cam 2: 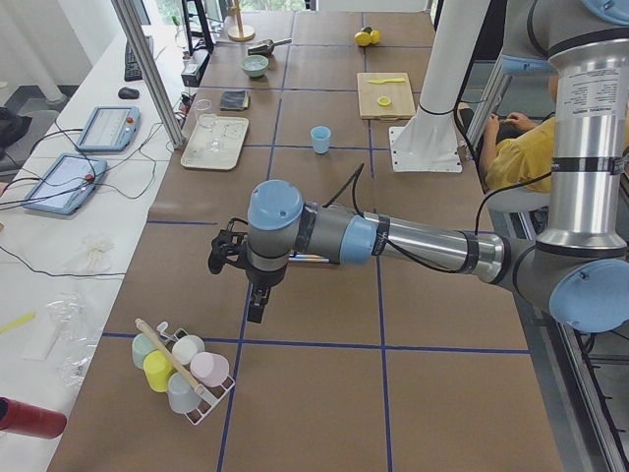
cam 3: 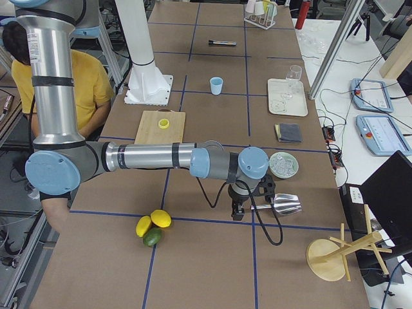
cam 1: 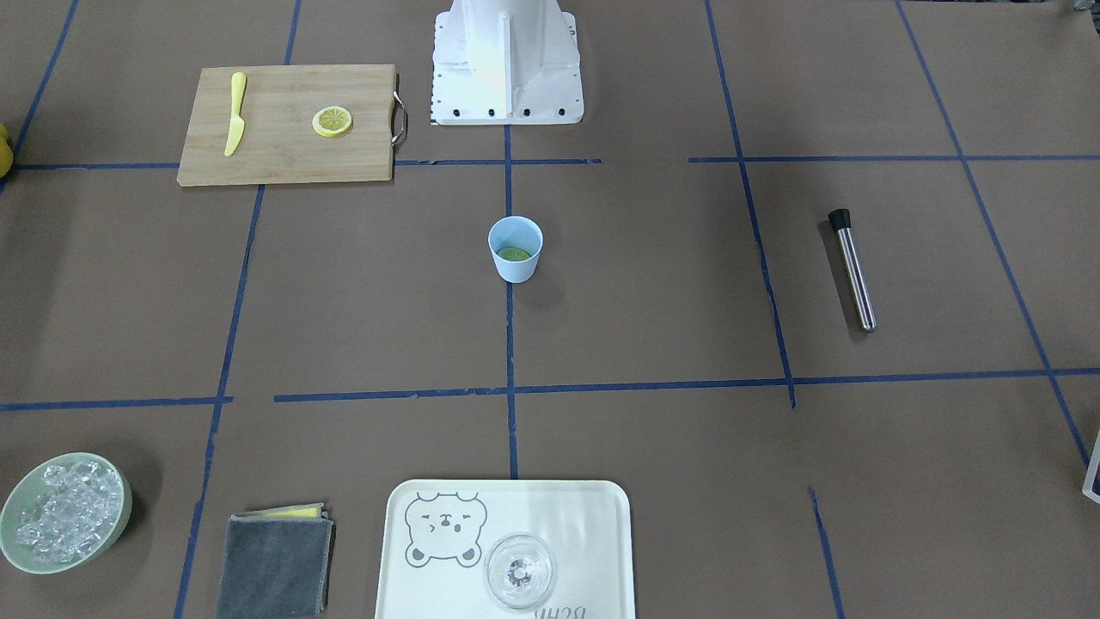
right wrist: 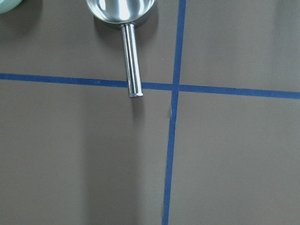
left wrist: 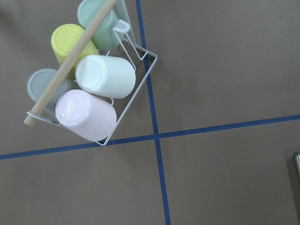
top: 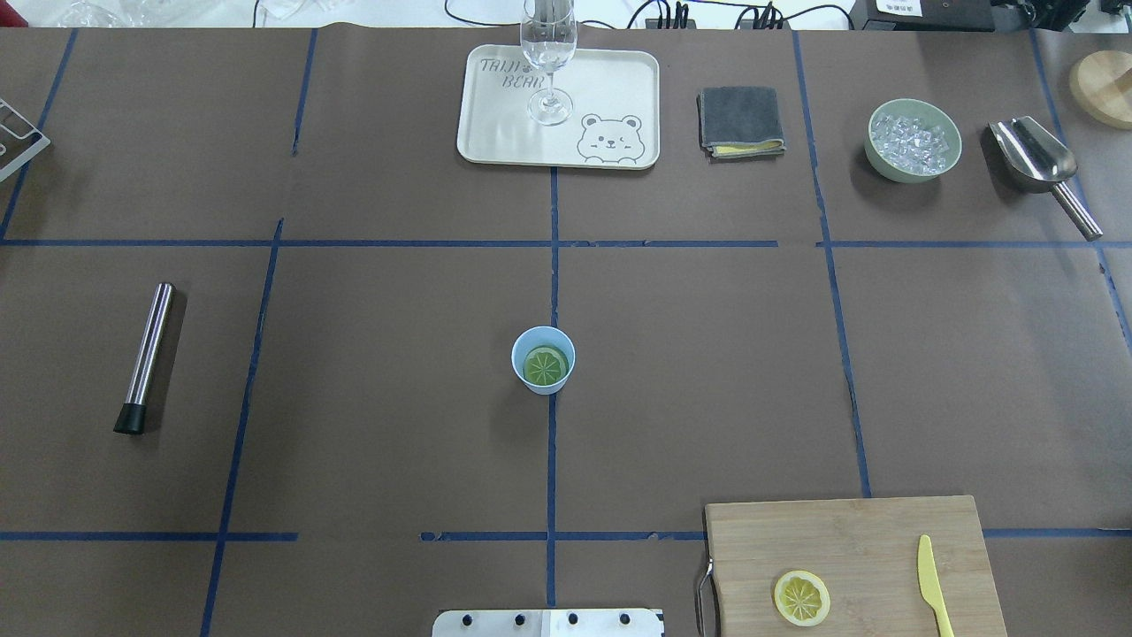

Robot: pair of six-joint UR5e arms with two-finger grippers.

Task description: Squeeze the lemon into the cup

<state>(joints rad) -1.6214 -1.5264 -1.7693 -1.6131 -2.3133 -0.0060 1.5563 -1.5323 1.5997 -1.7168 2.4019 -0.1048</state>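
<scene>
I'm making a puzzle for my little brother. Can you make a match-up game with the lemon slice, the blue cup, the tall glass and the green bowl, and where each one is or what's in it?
Things:
1. round yellow toy lemon slice
2. small light-blue plastic cup
3. clear stemmed glass
4. pale green round bowl

Places or contents:
A. holds clear ice cubes
B. stands on the cream bear-print tray
C. lies on the wooden cutting board, apart from the yellow plastic knife
D. holds a green citrus slice

Pairs: 1-C, 2-D, 3-B, 4-A.
</scene>
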